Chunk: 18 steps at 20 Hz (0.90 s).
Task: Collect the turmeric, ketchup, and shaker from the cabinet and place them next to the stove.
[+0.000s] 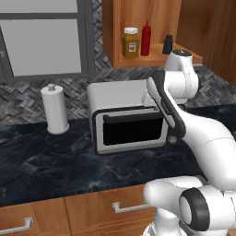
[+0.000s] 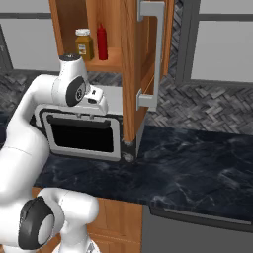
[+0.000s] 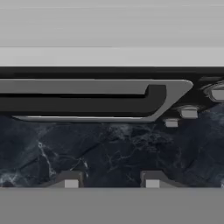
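Our hand (image 3: 112, 181) points down at the dark marble table (image 3: 109, 151) just in front of the toaster oven (image 3: 96, 98), its fingertips (image 3: 70, 180) a little apart and pinching nothing. Well above and beyond the hand, on the cabinet (image 1: 115, 32) shelf, stand the turmeric (image 1: 131, 42), the ketchup (image 1: 146, 39) just beside it, and the shaker (image 1: 168, 44) nearest the arm

even, flat rendered light, soft shadows, no glare; hand view slightly blurred
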Motion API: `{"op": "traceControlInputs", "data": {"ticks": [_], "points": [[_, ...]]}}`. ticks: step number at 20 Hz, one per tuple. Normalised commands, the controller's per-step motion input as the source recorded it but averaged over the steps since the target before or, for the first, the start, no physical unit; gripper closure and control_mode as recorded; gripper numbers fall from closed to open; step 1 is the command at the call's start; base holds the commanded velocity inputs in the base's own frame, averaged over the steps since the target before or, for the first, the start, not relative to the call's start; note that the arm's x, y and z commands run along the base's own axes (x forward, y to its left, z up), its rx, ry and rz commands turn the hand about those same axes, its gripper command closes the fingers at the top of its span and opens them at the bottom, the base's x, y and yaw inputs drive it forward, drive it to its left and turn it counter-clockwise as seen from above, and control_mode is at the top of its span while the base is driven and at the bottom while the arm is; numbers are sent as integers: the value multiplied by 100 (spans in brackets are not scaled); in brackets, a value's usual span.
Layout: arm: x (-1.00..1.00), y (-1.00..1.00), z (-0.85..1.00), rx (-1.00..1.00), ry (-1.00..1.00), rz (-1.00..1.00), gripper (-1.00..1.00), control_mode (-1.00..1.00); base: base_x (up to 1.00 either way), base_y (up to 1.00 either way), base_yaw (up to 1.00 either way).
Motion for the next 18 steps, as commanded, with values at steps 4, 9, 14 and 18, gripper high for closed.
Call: {"op": "traceControlInputs", "data": {"ticks": [4, 9, 14, 18], "points": [[-20, 0, 0, 0, -10, 1, -100, -100, 0, 0, 0], [-48, 0, 20, 0, -56, 1, -100, -100, 0, 0, 0], [-24, -18, 59, 0, -54, -1, -100, -100, 0, 0, 0], [0, -18, 67, 0, -39, -6, -100, -100, 0, 0, 0]]}}
